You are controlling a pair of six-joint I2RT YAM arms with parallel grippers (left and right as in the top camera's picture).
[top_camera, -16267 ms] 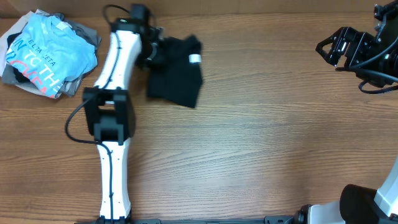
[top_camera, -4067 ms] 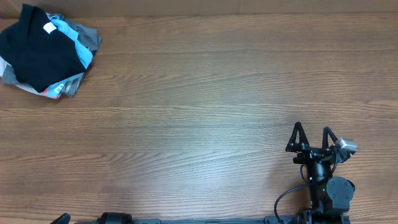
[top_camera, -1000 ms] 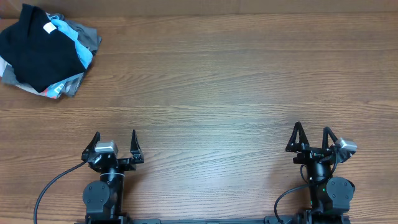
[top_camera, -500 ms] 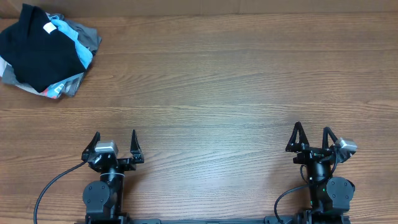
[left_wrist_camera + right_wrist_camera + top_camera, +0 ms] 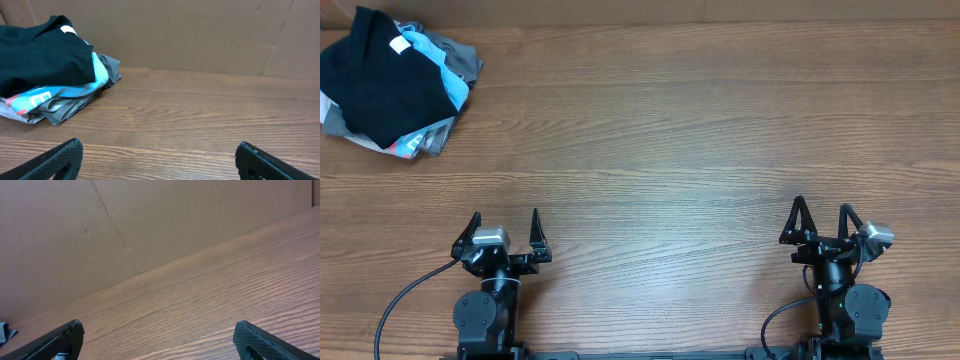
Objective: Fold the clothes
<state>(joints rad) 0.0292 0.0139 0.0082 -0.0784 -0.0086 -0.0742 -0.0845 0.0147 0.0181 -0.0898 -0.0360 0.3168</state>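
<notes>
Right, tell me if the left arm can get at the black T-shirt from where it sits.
Probably yes: the black T-shirt tops the pile in the far left corner, uncovered, with only bare table between it and the open left gripper.

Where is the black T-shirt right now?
Overhead view: far-left corner of the table, black T-shirt on top of the light blue T-shirt and grey garments.

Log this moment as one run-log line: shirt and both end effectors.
black T-shirt: folded, atop light blue T-shirt, far-left corner | left end effector: open, empty, near edge | right end effector: open, empty, near edge
</notes>
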